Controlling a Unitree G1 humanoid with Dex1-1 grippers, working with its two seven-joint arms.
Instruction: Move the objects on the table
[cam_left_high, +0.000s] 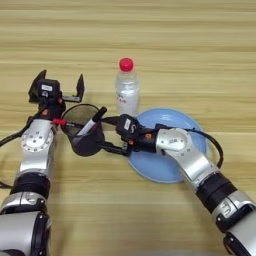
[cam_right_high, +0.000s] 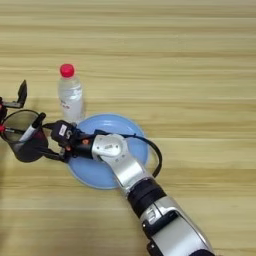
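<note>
My right jaws (cam_left_high: 111, 134) are closing at the pen cup (cam_left_high: 85, 131) wall at 3 o'clock; the far finger is visible outside the mesh. Left jaws (cam_left_high: 59, 89) spread open at its 11. Bottle (cam_left_high: 127, 90) stands at 1, plate (cam_left_high: 175, 150) under my right forearm, all on the surface (cam_left_high: 200, 60).

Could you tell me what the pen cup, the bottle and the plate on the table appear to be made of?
Pen cup: apparently black metal mesh, since the wood shows through its wall. Bottle: likely clear, glossy plastic, see-through with a red cap. Plate: smooth light-blue, probably plastic or glazed ceramic; the look leaves it open. Table: light wood with plank grain, matte.
</note>
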